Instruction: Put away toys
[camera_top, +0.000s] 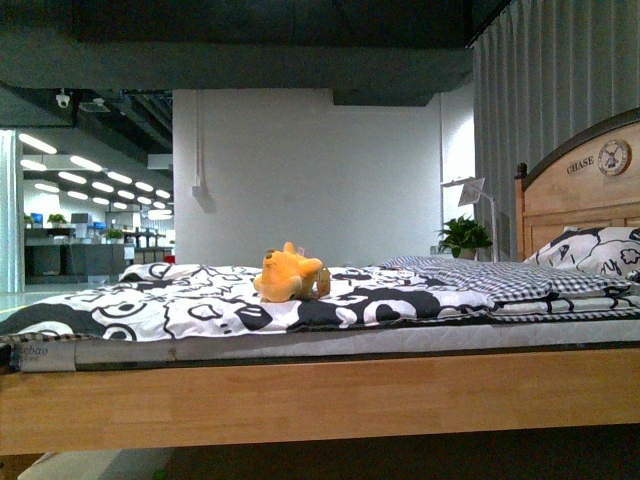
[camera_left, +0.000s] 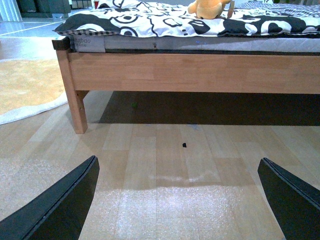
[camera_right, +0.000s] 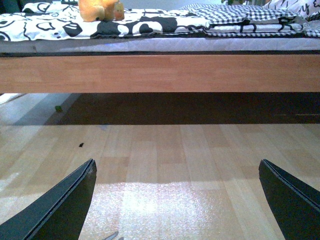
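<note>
Plainly, the headboard (camera_top: 580, 198) reads "CHASE", well apart from the plush toy (camera_top: 288, 277).

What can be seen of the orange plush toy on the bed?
The plush toy is small, orange-yellow and fuzzy, looks soft, and has stubby rounded parts sticking up that could be ears or limbs. Its face is too small to make out in any view. It lies slumped rather than upright on the black-and-white patterned bedcover, some way in from its near edge. It touches that cover and a small brown object beside it, and nothing holds it.
</note>
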